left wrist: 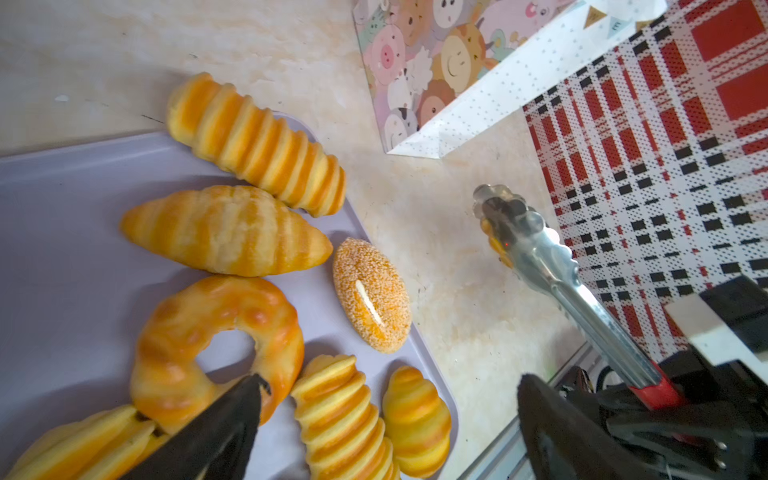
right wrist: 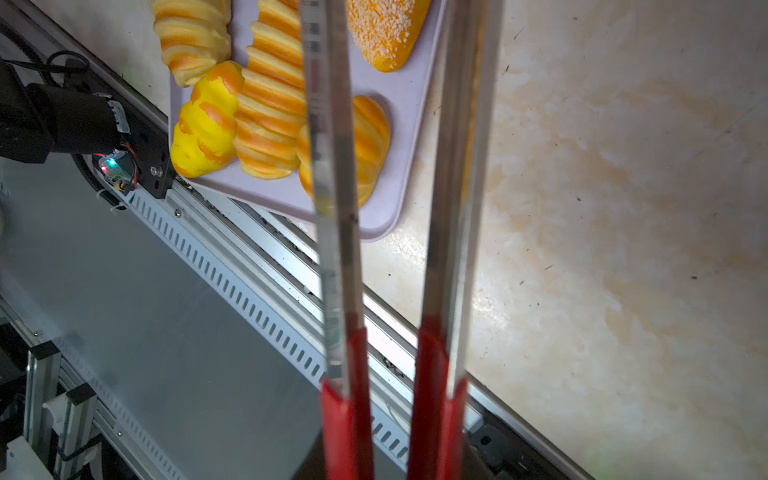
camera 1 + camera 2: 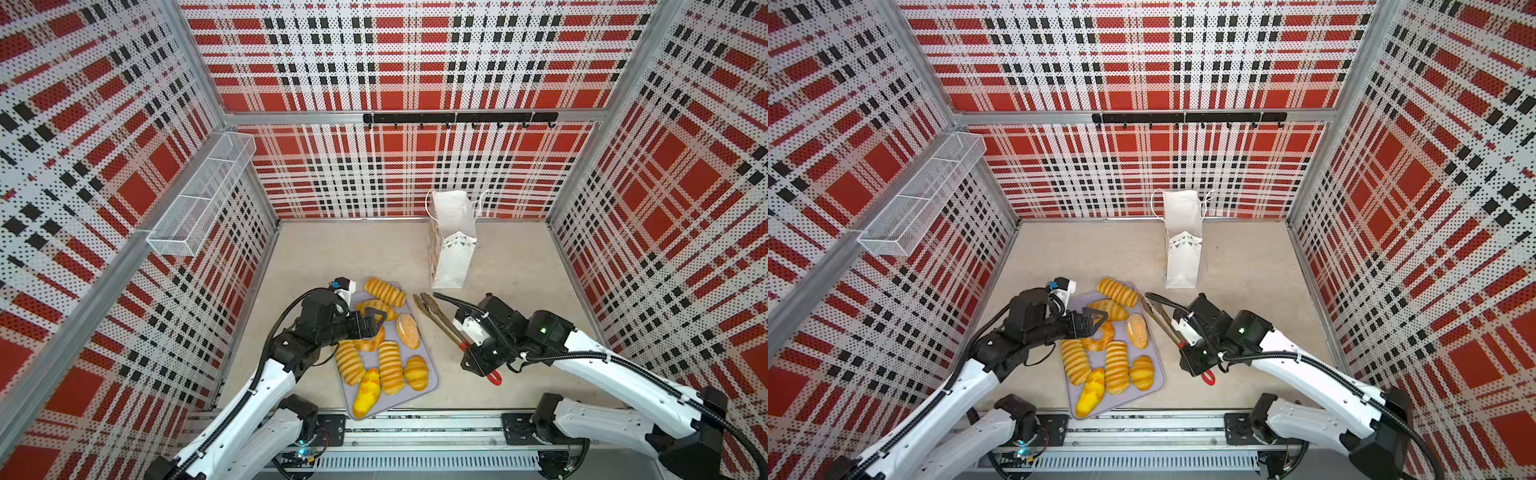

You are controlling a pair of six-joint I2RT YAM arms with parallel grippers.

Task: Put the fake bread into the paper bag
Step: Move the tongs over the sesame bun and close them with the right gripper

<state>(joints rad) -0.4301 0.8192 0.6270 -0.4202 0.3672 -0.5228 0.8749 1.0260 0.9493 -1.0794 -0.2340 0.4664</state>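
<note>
Several pieces of fake bread lie on a lavender tray (image 3: 433,384): ribbed loaves (image 3: 384,291), a sesame roll (image 3: 408,330), a ring doughnut (image 1: 199,332) and a yellow bun (image 3: 366,392). My left gripper (image 3: 374,326) (image 1: 392,386) hovers open over the tray, one fingertip (image 1: 253,386) by the doughnut, holding nothing. The paper bag (image 3: 451,257) (image 3: 1181,266) stands upright behind the tray, its mouth open. My right gripper (image 3: 469,349) is shut on the red handles of metal tongs (image 3: 436,318) (image 2: 332,208). The tongs' tips (image 1: 498,208) point left of the bag and carry nothing.
A white wire-mesh basket (image 3: 203,195) hangs on the left wall. A black hook rail (image 3: 457,117) runs along the back wall. The arms' metal base rail (image 3: 415,432) borders the table's front edge, right by the tray. Plaid walls close in three sides.
</note>
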